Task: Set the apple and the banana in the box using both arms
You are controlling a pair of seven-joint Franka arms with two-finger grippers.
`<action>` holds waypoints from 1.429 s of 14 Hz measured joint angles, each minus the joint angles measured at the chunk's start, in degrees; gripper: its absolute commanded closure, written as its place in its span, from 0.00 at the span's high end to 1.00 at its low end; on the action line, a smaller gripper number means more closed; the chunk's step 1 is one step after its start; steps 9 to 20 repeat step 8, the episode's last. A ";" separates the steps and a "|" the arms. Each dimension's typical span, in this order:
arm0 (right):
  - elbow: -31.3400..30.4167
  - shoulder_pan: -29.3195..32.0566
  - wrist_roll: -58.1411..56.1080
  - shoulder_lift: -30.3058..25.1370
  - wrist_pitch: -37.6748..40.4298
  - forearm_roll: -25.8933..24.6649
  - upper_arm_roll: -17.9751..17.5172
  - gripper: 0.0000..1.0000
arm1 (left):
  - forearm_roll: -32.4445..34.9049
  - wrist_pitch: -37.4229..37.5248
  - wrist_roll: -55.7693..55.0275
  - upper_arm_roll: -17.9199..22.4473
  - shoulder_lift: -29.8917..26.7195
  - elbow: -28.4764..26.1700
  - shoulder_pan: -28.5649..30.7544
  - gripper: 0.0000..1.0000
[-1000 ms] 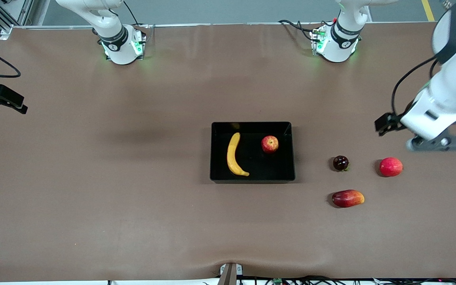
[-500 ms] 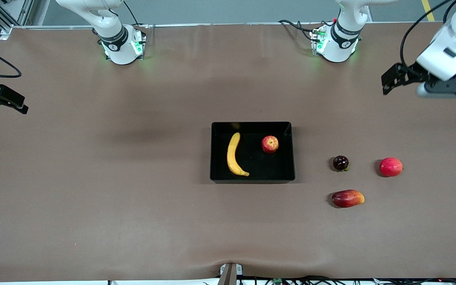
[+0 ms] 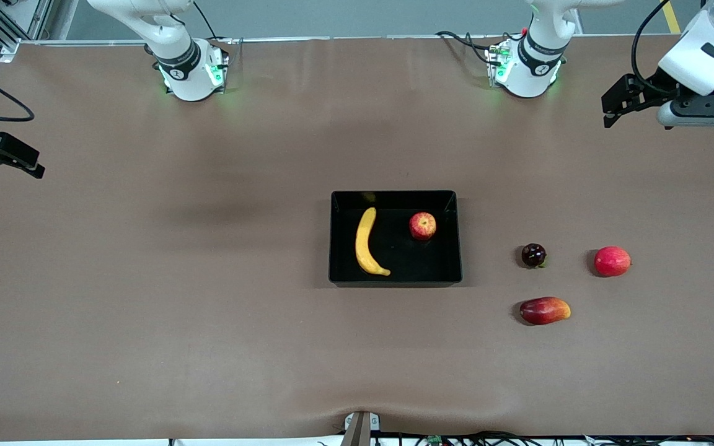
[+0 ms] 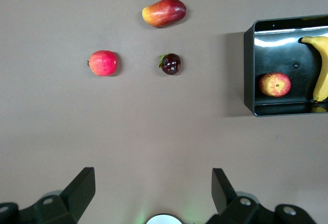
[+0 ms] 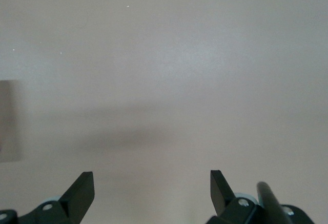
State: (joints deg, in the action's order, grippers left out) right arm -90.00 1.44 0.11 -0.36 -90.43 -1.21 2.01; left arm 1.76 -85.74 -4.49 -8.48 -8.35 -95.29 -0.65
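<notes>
The black box (image 3: 395, 279) stands at the middle of the table. The yellow banana (image 3: 365, 242) lies in it toward the right arm's end. The red-yellow apple (image 3: 423, 225) sits in it toward the left arm's end. All three show in the left wrist view: box (image 4: 248, 70), banana (image 4: 322, 73), apple (image 4: 274, 84). My left gripper (image 4: 152, 172) is open and empty, high over bare table at the left arm's end; its hand (image 3: 701, 108) shows in the front view. My right gripper (image 5: 151, 174) is open and empty over bare table at the right arm's end.
Three other fruits lie on the table beside the box toward the left arm's end: a dark round fruit (image 3: 533, 254), a pinkish-red round fruit (image 3: 612, 261) and a red-yellow mango-like fruit (image 3: 545, 310), nearest the front camera. The robot bases (image 3: 191, 71) stand along the table's edge.
My left hand has pulled away from above the pinkish-red fruit toward the bases' edge of the table. The right arm and all fruits have not moved.
</notes>
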 measured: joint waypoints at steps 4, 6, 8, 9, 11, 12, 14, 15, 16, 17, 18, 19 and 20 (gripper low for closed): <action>0.00 0.00 0.00 0.00 0.00 0.00 -0.03 1.00 | 0.00 -0.02 0.00 0.14 1.25 1.09 0.05 1.00; 0.00 0.00 0.00 0.00 0.00 0.00 -0.03 1.00 | 0.00 -0.02 0.00 0.14 1.47 1.25 0.07 1.00; 0.00 0.00 0.00 0.00 0.00 0.00 -0.05 1.00 | 0.00 -0.02 0.00 0.17 1.58 1.35 0.56 1.00; 0.00 0.00 0.00 0.00 0.00 0.00 -0.05 1.00 | 0.00 -0.02 0.00 0.17 1.58 1.35 0.56 1.00; 0.00 0.00 0.00 0.00 0.00 0.00 -0.05 1.00 | 0.00 -0.02 0.00 0.17 1.58 1.35 0.56 1.00; 0.00 0.00 0.00 0.00 0.00 0.00 -0.05 1.00 | 0.00 -0.02 0.00 0.17 1.58 1.35 0.56 1.00; 0.00 0.00 0.00 0.00 0.00 0.00 -0.05 1.00 | 0.00 -0.02 0.00 0.17 1.58 1.35 0.56 1.00; 0.00 0.00 0.00 0.00 0.00 0.00 -0.05 1.00 | 0.00 -0.02 0.00 0.17 1.58 1.35 0.56 1.00; 0.00 0.00 0.00 0.00 0.00 0.00 -0.05 1.00 | 0.00 -0.02 0.00 0.17 1.58 1.35 0.56 1.00; 0.00 0.00 0.00 0.00 0.00 0.00 -0.05 1.00 | 0.00 -0.02 0.00 0.17 1.58 1.35 0.56 1.00; 0.00 0.00 0.00 0.00 0.00 0.00 -0.05 1.00 | 0.00 -0.02 0.00 0.17 1.58 1.35 0.56 1.00; 0.00 0.00 0.00 0.00 0.00 0.00 -0.05 1.00 | 0.00 -0.02 0.00 0.17 1.58 1.35 0.56 1.00; 0.00 0.00 0.00 0.00 0.00 0.00 -0.05 1.00 | 0.00 -0.02 0.00 0.17 1.58 1.35 0.56 1.00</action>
